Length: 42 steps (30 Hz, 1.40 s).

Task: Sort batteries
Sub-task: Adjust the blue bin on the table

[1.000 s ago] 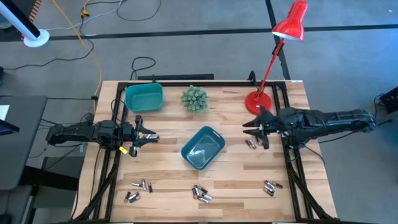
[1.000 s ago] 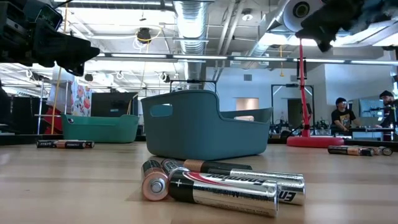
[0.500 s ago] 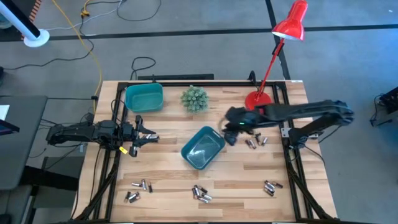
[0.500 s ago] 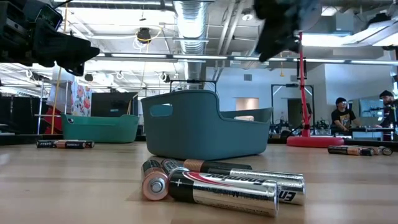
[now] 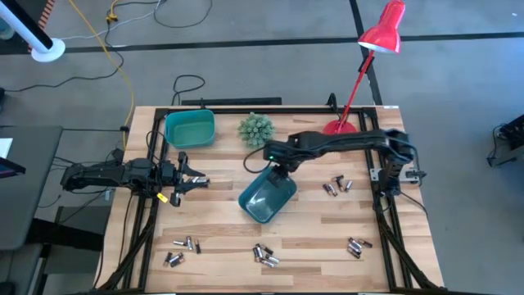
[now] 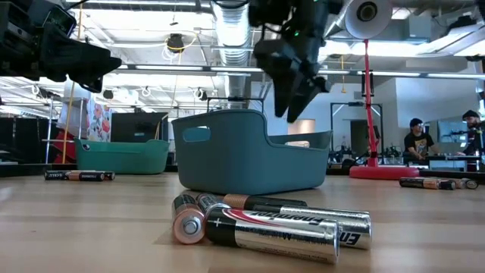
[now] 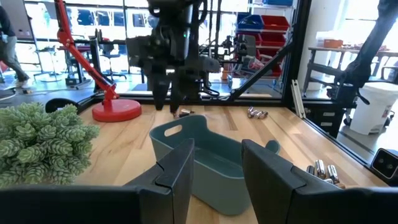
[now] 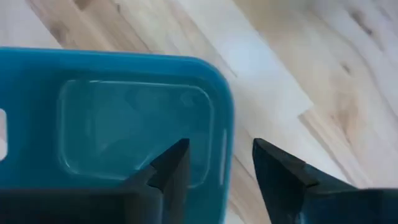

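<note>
Batteries lie loose on the wooden table in small groups: near the right side (image 5: 336, 187), at the near right (image 5: 354, 246), near middle (image 5: 264, 255) (image 6: 265, 224) and near left (image 5: 182, 244). A teal bin (image 5: 267, 195) stands mid-table, a second teal bin (image 5: 190, 129) at the far left. My right gripper (image 5: 275, 168) (image 6: 292, 108) hangs open above the middle bin's far end (image 8: 124, 118), pointing steeply down, nothing between its fingers. My left gripper (image 5: 196, 182) (image 7: 217, 174) waits open at the left side, level, aimed at the middle bin.
A green spiky plant (image 5: 256, 129) stands at the far middle. A red desk lamp stands with its base (image 5: 340, 131) at the far right. A black frame (image 5: 385, 213) runs along the table's edges. People sit in the room beyond (image 6: 417, 140).
My right arm has swung out from the table's right side toward the middle, passing over the batteries there, and has tipped from nearly level to steeply downward above the middle bin's far end. The batteries and both bins lie as before.
</note>
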{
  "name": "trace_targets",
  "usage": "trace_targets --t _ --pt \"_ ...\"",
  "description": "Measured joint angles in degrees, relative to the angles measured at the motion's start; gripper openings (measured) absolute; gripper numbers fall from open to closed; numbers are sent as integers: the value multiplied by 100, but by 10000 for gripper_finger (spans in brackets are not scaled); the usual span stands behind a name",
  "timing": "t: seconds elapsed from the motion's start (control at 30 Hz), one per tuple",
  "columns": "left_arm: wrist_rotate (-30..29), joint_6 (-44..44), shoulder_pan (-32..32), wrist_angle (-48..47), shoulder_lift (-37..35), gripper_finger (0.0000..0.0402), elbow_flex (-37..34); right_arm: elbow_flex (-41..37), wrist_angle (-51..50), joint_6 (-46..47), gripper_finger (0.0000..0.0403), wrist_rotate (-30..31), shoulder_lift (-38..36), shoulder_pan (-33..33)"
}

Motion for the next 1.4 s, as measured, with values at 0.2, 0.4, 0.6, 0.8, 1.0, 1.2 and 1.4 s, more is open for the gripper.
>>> trace_targets --t 0.2,0.4,0.6,0.8,1.0,1.2,1.4 --pt "-1 -2 0 1 0 127 0 74 -152 -349 235 -44 393 -37" --pt "0 -1 0 1 0 127 0 75 -333 -723 228 -151 753 -163" --pt "-2 -1 0 2 -2 127 0 74 -520 -1314 142 -645 1020 -169" --pt "-1 -1 0 1 -2 127 0 -116 -816 -2284 15 -629 798 -249" --pt "0 0 0 0 0 127 0 -356 -969 -3094 4 -449 188 -775" --pt "0 -2 0 2 0 127 0 -843 -937 -4331 1 -453 -244 -1423" --pt "-1 -1 0 1 0 127 0 -1104 -568 -4881 1 -851 -227 -1619"
